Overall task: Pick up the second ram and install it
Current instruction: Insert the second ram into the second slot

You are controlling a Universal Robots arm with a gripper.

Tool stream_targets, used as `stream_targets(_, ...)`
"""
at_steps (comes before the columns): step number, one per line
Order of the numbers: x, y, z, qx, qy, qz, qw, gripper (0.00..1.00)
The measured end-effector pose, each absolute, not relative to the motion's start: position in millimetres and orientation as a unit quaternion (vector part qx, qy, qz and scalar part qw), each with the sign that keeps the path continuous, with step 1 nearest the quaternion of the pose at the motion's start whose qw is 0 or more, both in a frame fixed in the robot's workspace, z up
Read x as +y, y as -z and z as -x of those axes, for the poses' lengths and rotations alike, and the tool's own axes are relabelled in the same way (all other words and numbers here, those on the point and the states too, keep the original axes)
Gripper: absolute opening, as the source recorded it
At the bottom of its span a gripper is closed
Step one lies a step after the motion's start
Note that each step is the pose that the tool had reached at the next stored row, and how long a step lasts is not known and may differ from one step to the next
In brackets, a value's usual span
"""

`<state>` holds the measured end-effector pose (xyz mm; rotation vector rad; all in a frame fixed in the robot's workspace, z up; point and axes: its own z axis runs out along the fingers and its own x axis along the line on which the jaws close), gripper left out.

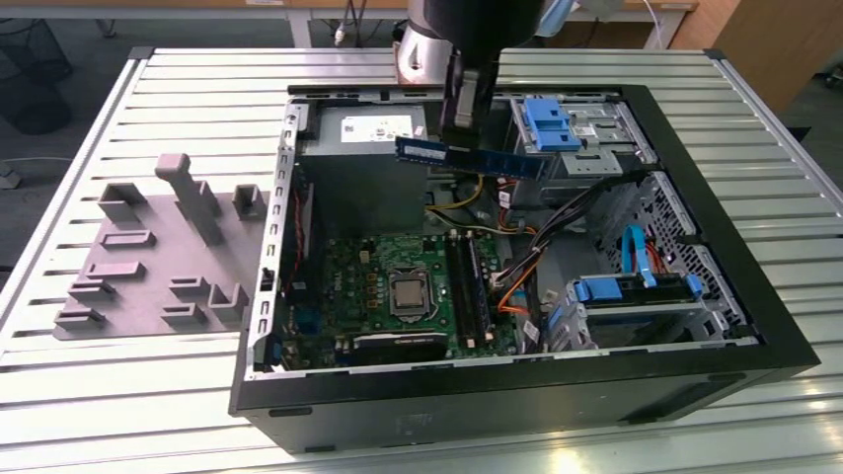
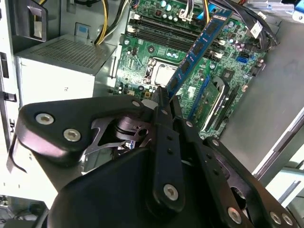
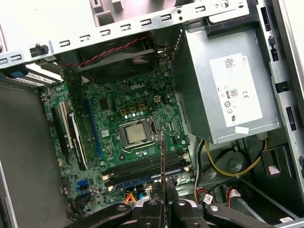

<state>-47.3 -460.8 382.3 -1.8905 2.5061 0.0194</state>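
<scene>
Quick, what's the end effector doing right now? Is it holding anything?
End effector: closed on the memory stick, holding it in the air over the open computer case.

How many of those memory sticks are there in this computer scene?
2. One stick hangs above the open case, clamped in the gripper. The other stick looks already seated on the motherboard in the first wrist view. More may be hidden.

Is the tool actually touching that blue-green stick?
Touching: in the second wrist view, the tool clamps the hanging ram.
</scene>
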Motion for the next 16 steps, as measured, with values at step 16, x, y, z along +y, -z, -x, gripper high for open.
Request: stream_targets(16,-460.8,-382.3,47.3,0.824,-0.006,0.567,0.001,0.14)
